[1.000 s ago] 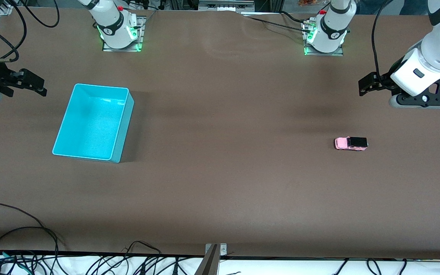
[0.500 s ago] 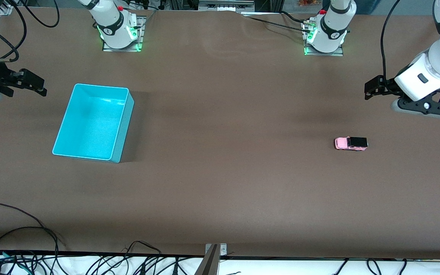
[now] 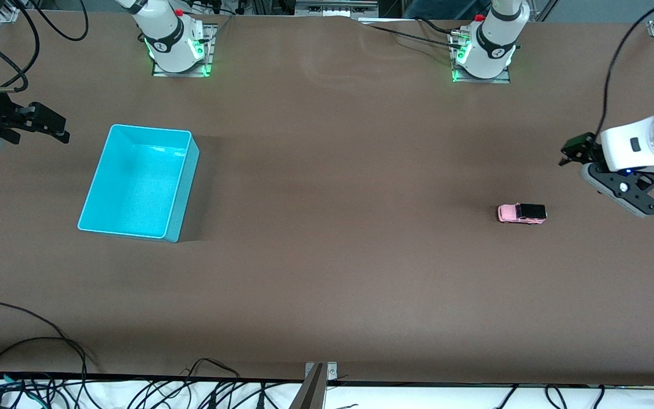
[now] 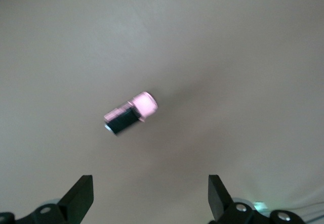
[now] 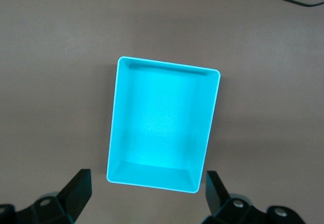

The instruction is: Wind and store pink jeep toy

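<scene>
Pink jeep toy [image 3: 522,213] on bare table [image 3: 338,272], right of frame centre, upright on wheels, untouched. Left gripper [image 3: 574,150] aloft at right frame edge, just above-right of jeep, fingers spread wide, empty. Right gripper [image 3: 49,126] waiting at left frame edge, fingers wide, beside cyan bin [image 3: 181,187], bin empty.

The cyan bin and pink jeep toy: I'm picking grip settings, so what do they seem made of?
The cyan bin looks like smooth molded plastic, with thin even walls and a soft sheen. The pink jeep toy seems glossy painted plastic or die-cast metal; which one is unclear.
</scene>
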Controlling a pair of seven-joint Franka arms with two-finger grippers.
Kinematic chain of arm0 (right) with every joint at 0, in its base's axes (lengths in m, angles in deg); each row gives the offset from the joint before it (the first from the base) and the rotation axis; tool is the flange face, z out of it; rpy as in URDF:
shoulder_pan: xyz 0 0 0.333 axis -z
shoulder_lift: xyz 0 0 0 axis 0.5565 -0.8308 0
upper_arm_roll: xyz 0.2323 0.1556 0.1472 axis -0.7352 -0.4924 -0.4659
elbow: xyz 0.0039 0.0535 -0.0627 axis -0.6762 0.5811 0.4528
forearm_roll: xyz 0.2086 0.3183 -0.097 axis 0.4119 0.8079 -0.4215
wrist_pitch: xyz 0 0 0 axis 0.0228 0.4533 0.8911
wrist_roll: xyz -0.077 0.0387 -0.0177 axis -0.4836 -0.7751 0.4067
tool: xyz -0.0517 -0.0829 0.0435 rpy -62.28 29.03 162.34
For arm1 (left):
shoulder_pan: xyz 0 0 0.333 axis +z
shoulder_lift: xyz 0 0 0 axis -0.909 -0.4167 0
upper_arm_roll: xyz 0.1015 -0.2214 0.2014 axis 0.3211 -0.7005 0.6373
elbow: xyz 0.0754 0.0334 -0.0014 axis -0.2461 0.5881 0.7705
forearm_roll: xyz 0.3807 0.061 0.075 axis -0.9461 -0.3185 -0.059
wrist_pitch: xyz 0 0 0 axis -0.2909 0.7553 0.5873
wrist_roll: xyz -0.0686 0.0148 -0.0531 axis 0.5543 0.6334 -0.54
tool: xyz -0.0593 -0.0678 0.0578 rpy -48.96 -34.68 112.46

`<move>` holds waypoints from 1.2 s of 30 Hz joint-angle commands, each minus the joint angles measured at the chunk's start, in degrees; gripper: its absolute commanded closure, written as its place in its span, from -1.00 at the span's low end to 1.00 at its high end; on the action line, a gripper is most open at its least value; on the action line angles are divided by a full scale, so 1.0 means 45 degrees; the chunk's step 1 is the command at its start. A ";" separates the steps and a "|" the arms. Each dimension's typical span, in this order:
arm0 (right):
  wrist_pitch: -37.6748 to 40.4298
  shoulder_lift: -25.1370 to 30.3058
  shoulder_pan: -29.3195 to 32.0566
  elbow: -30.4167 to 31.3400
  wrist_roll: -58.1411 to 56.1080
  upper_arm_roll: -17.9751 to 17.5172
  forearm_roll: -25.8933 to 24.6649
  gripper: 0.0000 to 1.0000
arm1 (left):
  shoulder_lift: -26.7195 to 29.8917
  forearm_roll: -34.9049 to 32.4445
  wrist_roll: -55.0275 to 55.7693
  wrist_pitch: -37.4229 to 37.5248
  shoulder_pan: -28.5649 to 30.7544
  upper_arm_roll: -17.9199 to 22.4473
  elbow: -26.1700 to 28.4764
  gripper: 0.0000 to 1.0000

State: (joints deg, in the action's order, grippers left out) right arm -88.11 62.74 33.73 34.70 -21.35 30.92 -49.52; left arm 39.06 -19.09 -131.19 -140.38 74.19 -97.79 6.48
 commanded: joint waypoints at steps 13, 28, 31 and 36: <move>0.0251 0.0044 0.0038 -0.0181 -0.0021 0.0028 0.0255 -1.00 | -0.2009 -0.0791 -0.6888 -0.3758 0.0618 -0.0125 0.1746 -1.00; 0.0231 0.0044 0.0038 -0.0181 -0.0021 0.0028 0.0255 -1.00 | -0.2047 -0.0908 -0.8978 -0.7589 0.0891 -0.0144 0.5557 -1.00; 0.0250 0.0044 0.0038 -0.0181 -0.0021 0.0028 0.0255 -1.00 | -0.2146 -0.0908 -0.9739 -0.7589 0.0891 -0.0144 0.5674 -1.00; 0.0231 0.0044 0.0038 -0.0181 -0.0021 0.0028 0.0255 -1.00 | -0.2340 -0.0908 -1.0736 -0.7997 0.0891 -0.0144 0.5713 -1.00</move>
State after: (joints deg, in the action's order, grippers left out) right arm -88.10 62.74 33.74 34.69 -21.35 30.93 -49.51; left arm 28.36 -21.33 -174.91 -174.01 77.47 -97.81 31.23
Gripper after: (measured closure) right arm 0.000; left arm 0.000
